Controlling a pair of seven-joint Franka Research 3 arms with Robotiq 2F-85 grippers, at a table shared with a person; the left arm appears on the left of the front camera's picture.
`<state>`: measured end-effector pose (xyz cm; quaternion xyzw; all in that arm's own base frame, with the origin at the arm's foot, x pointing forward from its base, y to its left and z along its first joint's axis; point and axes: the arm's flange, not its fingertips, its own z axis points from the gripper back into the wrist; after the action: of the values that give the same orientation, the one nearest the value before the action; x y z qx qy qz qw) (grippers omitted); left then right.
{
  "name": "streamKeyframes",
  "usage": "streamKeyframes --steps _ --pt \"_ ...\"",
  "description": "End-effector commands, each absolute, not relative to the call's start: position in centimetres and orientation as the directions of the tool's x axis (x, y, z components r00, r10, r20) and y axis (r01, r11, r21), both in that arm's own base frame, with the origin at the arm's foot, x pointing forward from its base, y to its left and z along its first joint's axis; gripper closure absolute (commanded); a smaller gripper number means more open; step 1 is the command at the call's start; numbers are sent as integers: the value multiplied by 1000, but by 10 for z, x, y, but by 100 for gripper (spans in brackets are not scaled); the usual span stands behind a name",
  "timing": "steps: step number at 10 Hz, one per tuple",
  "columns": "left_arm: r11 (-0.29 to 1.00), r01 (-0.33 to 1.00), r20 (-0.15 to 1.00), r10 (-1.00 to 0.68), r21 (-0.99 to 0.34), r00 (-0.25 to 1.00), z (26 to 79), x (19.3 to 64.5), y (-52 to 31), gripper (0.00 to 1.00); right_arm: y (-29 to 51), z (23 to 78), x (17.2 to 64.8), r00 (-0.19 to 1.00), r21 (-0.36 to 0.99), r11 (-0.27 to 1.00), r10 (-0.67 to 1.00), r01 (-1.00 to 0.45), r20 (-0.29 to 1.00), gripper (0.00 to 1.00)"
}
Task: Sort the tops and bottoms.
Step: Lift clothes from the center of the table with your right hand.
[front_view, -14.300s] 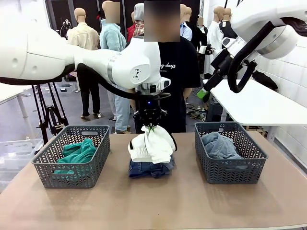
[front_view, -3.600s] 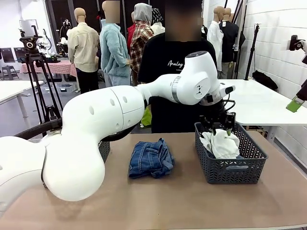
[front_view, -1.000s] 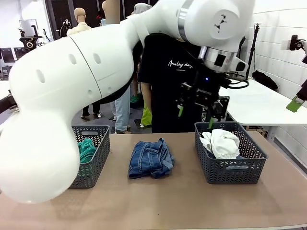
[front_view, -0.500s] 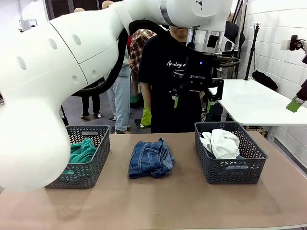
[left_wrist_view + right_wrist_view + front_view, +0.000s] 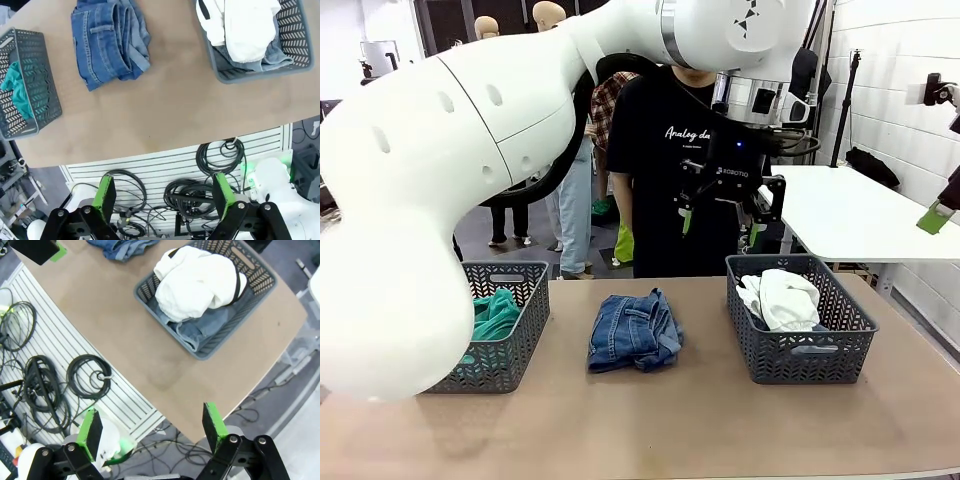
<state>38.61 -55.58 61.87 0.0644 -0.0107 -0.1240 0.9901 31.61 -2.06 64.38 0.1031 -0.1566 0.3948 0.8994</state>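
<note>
The tops are a teal-green garment (image 5: 495,315) lying in the left basket (image 5: 510,355), also seen in the left wrist view (image 5: 15,87). Of the bottoms, folded dark-blue denim (image 5: 635,330) (image 5: 112,42) lies on the table's middle. A white garment with black edging (image 5: 782,298) (image 5: 197,282) sits in the right basket (image 5: 800,365), on top of pale-blue denim (image 5: 200,327). My left gripper (image 5: 722,225) (image 5: 164,197) hangs open and empty, high above the table between the dark denim and the right basket. My right gripper (image 5: 152,427) is open, high off the table's right corner.
A person in a black T-shirt (image 5: 660,180) stands at the far edge, behind my left gripper. My left arm arches over the whole left half of the table. A white side table (image 5: 860,215) stands at the back right. Bare tabletop (image 5: 650,420) runs along the front.
My left gripper has risen from just above the right basket and drifted slightly left, staying open. The white garment, carried over earlier, rests in that basket.
</note>
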Motion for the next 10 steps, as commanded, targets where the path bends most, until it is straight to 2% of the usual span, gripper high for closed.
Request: streamKeyframes --steps 1,2,3,4,5,6,9,10 --pt "987 102 39 -107 126 993 610 389 -521 0 -20 645 319 646 54 675 675 -736 356 0" --pt "990 -2 76 -9 138 997 604 378 -482 0 -20 645 319 646 54 675 675 -736 356 0" --pt "982 -84 160 57 167 985 602 360 -441 0 -20 645 319 646 54 675 675 -736 356 0" --pt "979 -108 266 59 172 962 600 345 -408 0 -20 645 319 646 54 675 675 -736 356 0" --pt "977 -39 270 -19 210 963 591 332 -383 0 -20 645 319 646 54 675 675 -736 356 0" --pt "982 -17 277 -36 186 960 582 326 -362 0 -20 645 319 646 54 675 675 -736 356 0" --pt "981 -150 495 72 120 866 558 300 -293 0 -20 645 319 646 54 675 675 -736 356 0" --pt "983 -171 452 124 65 884 550 294 -286 0 -20 645 319 646 54 675 675 -736 356 0"
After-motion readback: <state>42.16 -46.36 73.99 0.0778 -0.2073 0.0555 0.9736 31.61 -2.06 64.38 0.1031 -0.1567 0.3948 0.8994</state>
